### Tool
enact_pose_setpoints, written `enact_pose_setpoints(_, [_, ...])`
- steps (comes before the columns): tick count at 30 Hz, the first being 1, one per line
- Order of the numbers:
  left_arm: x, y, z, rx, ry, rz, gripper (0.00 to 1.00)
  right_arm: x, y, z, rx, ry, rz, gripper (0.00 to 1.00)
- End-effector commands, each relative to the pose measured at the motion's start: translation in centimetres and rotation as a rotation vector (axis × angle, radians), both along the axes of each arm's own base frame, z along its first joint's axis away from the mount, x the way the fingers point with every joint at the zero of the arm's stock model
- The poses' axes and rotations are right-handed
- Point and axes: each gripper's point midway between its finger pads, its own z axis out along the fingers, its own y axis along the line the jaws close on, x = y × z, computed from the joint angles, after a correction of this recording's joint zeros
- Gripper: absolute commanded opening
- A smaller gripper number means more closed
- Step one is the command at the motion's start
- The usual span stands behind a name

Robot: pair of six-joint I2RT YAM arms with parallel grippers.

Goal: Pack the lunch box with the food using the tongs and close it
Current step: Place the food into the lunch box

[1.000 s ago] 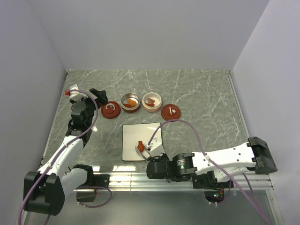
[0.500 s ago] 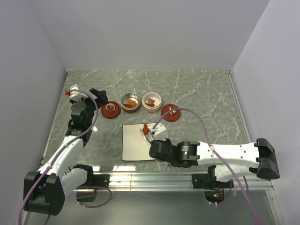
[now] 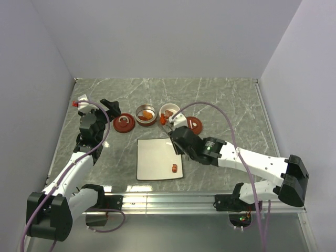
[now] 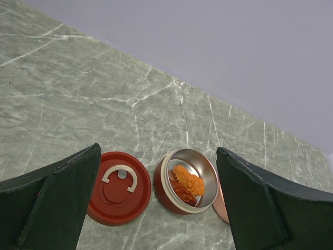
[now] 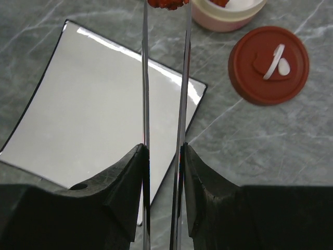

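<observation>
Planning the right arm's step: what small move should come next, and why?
Probably carry the tongs a little further, over the cream pot, then let the right gripper ease open: the red piece pinched at their tips hangs just outside its rim.

The counter (image 5: 250, 146) looks like smooth grey-green stone veined white, with a dull sheen, and the white plate (image 5: 93, 114) is glossy enough to throw back glare. The tongs (image 5: 145, 78) are thin polished metal, and the right gripper (image 5: 163, 156) has matt black, faintly grainy plastic jaws. The red lid (image 5: 268, 65) looks like matt plastic, while the red bowl (image 4: 205, 172) has a brushed metal lining around rough, crumbly orange food (image 4: 188, 182).
</observation>
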Motion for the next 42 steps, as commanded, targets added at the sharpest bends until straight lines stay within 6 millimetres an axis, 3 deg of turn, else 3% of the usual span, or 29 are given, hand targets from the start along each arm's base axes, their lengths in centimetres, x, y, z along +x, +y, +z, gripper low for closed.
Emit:
enact_pose_setpoints(1, [0.3, 0.2, 2.1, -0.021, -0.057, 0.011, 0.99, 3.5, 1.7, 3.2, 0.065, -0.081, 0.039, 0.31])
enact_pose_setpoints(6, [0.5, 0.3, 1.8, -0.016, -0.046, 0.019, 0.99, 6.8, 0.7, 3.0, 0.050, -0.075, 0.011, 0.30])
enact_pose_setpoints(19, [1.0, 0.4, 1.2, -0.014, -0.031, 0.026, 0.99, 10.0, -0.5, 0.8, 0.032, -0.031, 0.015, 0.30])
enact_pose_setpoints(29, [1.2, 0.3, 1.1, -0.015, -0.027, 0.023, 0.99, 11.1, -0.5, -1.0, 0.000, 0.010, 0.006, 0.31])
enact_pose_setpoints(42, [1.3, 0.3, 1.0, -0.011, -0.025, 0.022, 0.99, 11.5, -1.3, -0.2, -0.007, -0.009, -0.022, 0.50])
